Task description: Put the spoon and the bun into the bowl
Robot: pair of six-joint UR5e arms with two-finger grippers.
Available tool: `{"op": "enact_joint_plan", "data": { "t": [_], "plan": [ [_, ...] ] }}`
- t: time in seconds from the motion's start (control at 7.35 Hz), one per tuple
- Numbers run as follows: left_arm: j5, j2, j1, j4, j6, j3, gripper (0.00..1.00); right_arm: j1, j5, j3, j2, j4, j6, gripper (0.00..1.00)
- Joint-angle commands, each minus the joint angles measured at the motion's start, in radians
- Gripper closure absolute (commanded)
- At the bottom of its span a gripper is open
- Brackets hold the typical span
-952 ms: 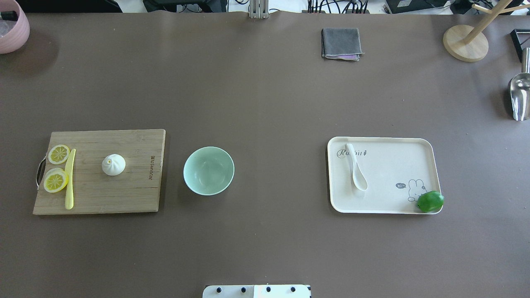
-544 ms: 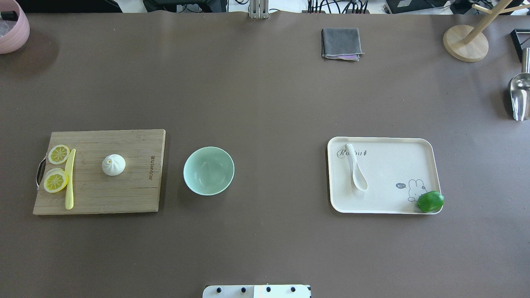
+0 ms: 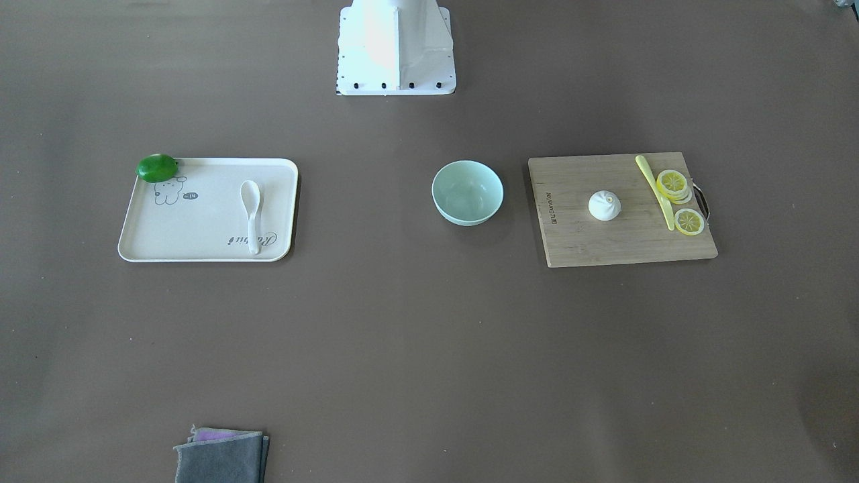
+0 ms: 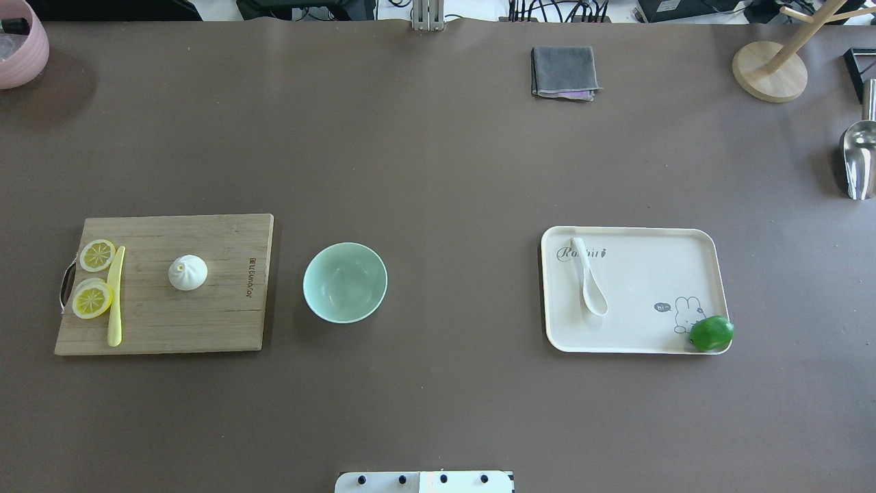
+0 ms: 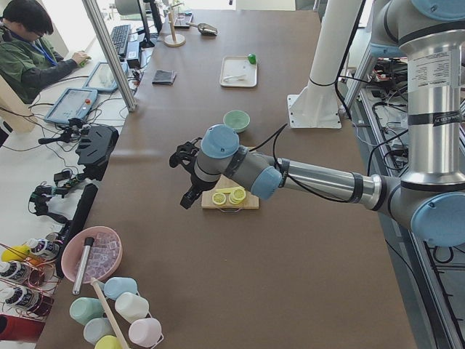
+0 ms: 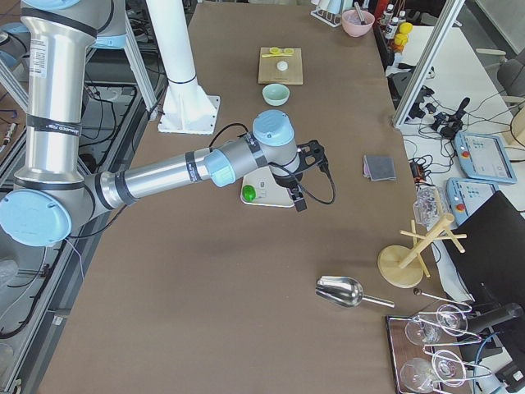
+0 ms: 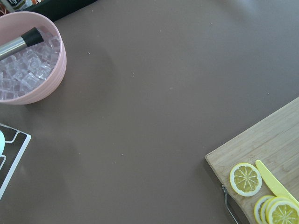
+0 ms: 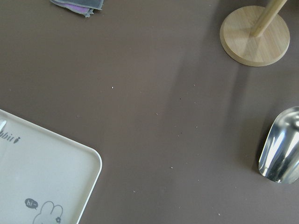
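Nothing has moved in the last second: the bun (image 4: 187, 272) sits on the cutting board (image 4: 219, 308) at 9 o'clock from the bowl (image 4: 345, 282), the spoon (image 4: 590, 281) on the tray (image 4: 650, 274) at 3 o'clock. My left claw (image 5: 187, 198) and right claw (image 6: 300, 202) hang out wide, and both are open. I judge that no pick has begun.

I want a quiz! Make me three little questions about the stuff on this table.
1. True or false: the bun is already inside the bowl.
2. What does the spoon lie on? A) a plate B) the cream tray C) a napkin
3. What colour is the round fruit at the tray's corner?

Key: 1 false, it sits on the cutting board; 2 B; 3 green.
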Motion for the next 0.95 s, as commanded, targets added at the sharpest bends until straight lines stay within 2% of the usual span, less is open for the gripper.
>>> {"op": "enact_joint_plan", "data": {
  "t": [0.0,0.27,0.82],
  "plan": [
    [0.0,-0.003,0.082,-0.049,-0.056,0.015,0.0,-0.186,-0.084,0.003,0.093,0.004,0.282,0.0],
    [0.0,-0.003,0.088,-0.06,-0.064,0.015,0.0,-0.436,-0.285,0.005,0.184,0.007,0.561,0.0],
    [0.0,0.0,0.088,-0.06,-0.066,0.018,0.0,-0.843,-0.645,-0.06,0.253,0.099,0.843,0.0]
  ]
}}
